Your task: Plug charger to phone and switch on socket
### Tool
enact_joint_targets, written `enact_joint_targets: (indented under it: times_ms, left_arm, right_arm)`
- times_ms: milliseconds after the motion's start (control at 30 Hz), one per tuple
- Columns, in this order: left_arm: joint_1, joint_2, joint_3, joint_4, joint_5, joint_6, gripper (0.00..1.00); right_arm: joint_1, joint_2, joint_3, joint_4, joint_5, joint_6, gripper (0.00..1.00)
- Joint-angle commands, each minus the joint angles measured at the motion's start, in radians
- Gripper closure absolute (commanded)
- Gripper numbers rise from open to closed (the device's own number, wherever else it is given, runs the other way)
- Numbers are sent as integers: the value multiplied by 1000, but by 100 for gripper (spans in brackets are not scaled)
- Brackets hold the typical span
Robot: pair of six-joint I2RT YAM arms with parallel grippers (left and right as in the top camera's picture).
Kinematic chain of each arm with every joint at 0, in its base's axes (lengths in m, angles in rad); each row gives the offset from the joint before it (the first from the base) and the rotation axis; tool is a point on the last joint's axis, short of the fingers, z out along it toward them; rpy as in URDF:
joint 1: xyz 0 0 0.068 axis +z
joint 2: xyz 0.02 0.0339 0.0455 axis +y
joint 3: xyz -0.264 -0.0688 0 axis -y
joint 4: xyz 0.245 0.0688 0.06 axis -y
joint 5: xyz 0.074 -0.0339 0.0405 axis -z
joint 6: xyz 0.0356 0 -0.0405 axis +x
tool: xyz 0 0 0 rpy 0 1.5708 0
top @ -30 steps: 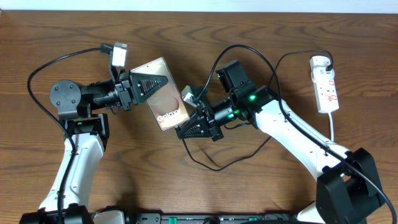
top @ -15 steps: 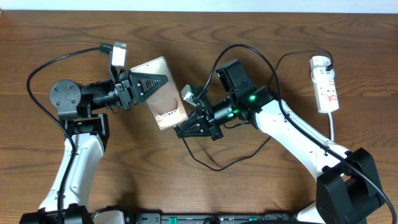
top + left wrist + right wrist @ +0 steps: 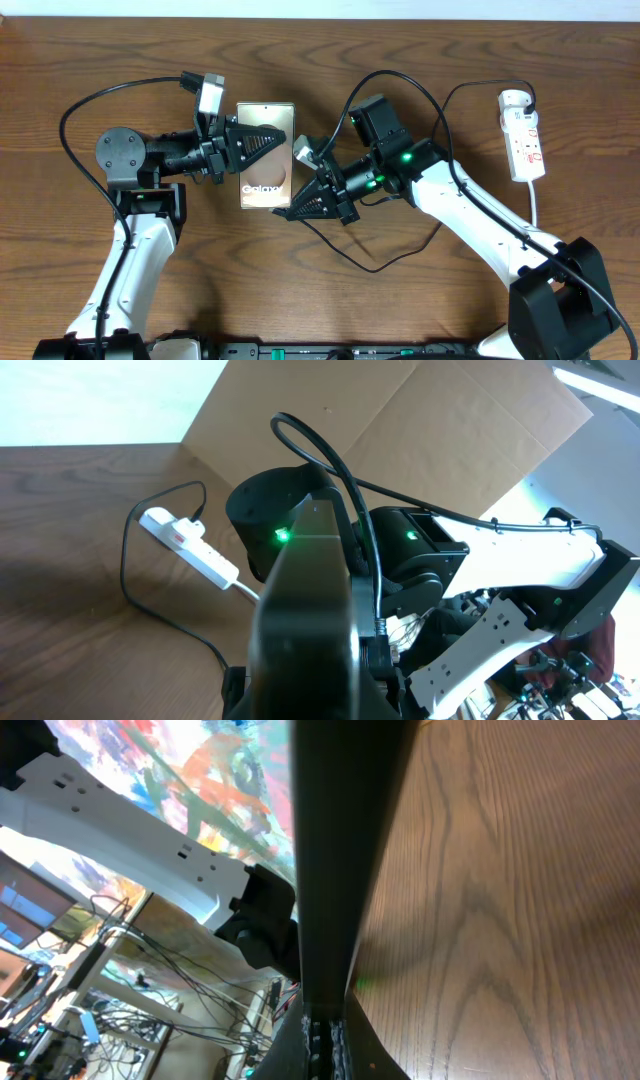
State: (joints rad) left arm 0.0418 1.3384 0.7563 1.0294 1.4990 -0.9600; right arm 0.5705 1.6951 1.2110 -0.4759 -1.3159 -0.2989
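Observation:
My left gripper [image 3: 258, 148] is shut on the phone [image 3: 266, 186], a pale gold slab with "Galaxy" lettering, and holds it above the table with its long side running front to back. In the left wrist view the phone [image 3: 305, 610] shows edge-on as a dark slab. My right gripper [image 3: 299, 207] sits at the phone's lower right corner and is shut on the end of the charger. The charger's thin black cable [image 3: 372, 267] loops over the table. The plug tip is hidden between the fingers [image 3: 320, 1040]. The white socket [image 3: 524, 135] lies far right, and the cable runs to its top end.
The socket's white cord [image 3: 536, 205] runs toward the front right. The socket also shows in the left wrist view [image 3: 190, 545]. Thick black arm cables arc over both arms. The brown wooden table [image 3: 420, 40] ends at a white wall at the back.
My left arm has shifted right and turned the phone from slanted to upright, bringing its lower edge against my right gripper. The right arm has barely moved.

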Motion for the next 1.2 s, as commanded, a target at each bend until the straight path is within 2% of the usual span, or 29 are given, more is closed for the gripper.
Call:
enact_joint_targets:
  times_ms: [0,300,700,933,1167]
  left_arm:
    - [-16,-20,-5,5,72,24,93]
    - [-10,-20,-5,5,59,24,93]
    - [76,-20,-5,5,26,-14,93]
    - [118,-20,-5,5,3,-48,93]
    - [217,-20,-5,5,-17,-128,93]
  right_arm:
    - [-4,-6,33,16,-67,0,99]
    - [-4,-6,33,10,-56,0,99]
    - [-1,-6,33,-50,-8,3,99]
    - [30,-6,33,-101,114,13,99]
    - [23,-6,33,-135,342,158,99]
